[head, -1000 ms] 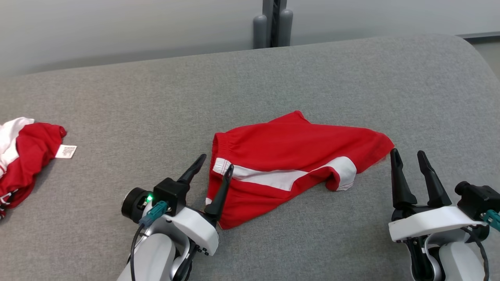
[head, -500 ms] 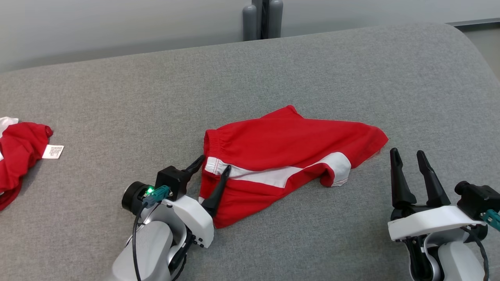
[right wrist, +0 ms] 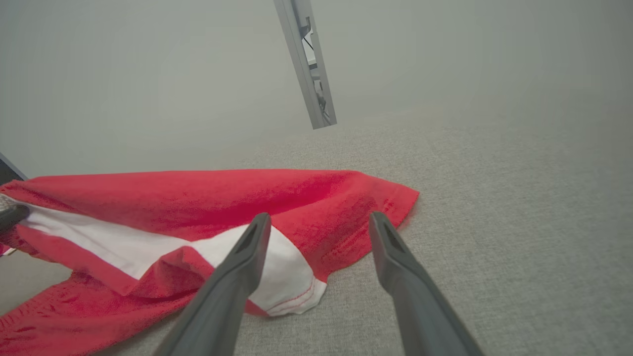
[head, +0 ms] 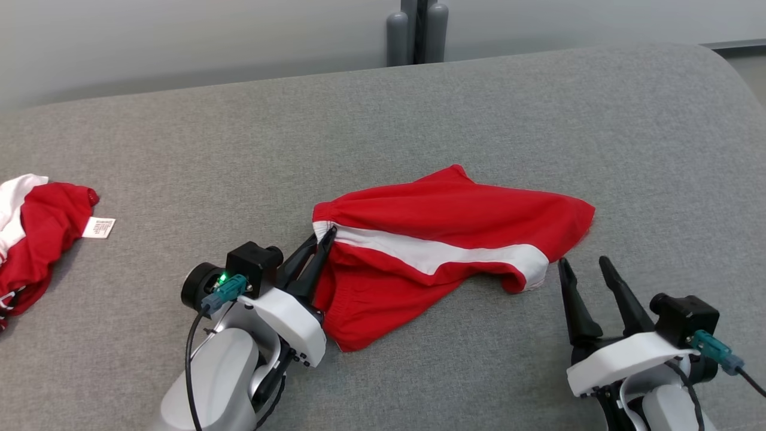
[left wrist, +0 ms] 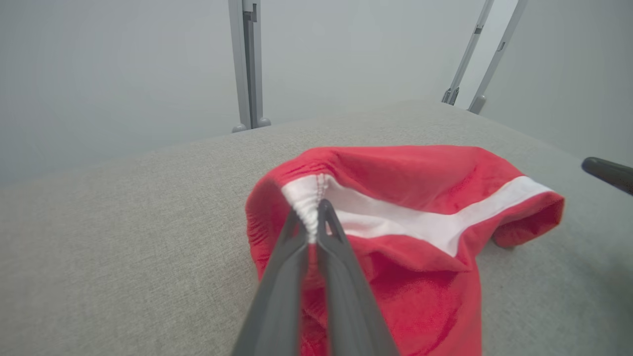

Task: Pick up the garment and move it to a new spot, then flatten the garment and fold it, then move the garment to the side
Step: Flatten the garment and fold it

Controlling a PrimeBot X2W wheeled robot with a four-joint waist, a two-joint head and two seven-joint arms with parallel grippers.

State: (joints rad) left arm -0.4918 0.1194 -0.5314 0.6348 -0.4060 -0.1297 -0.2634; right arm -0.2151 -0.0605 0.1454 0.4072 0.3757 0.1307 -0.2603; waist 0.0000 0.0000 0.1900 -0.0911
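Observation:
The garment (head: 443,233) is a pair of red shorts with a white side stripe, lying crumpled in the middle of the grey cushion. My left gripper (head: 323,234) is shut on the white end of its waistband (left wrist: 309,200) and holds that corner raised off the cushion. My right gripper (head: 583,261) stands open just off the leg hem at the garment's right end, touching nothing. In the right wrist view the white hem (right wrist: 287,287) lies between and just ahead of my right gripper (right wrist: 319,218).
A second red and white garment (head: 33,239) with a white label lies at the cushion's left edge. Grey posts (head: 418,33) stand behind the cushion's (head: 538,120) far edge. The cushion rounds off at the far right.
My left gripper has shut on the waistband corner. My right gripper has drawn back toward me and to the left, staying open.

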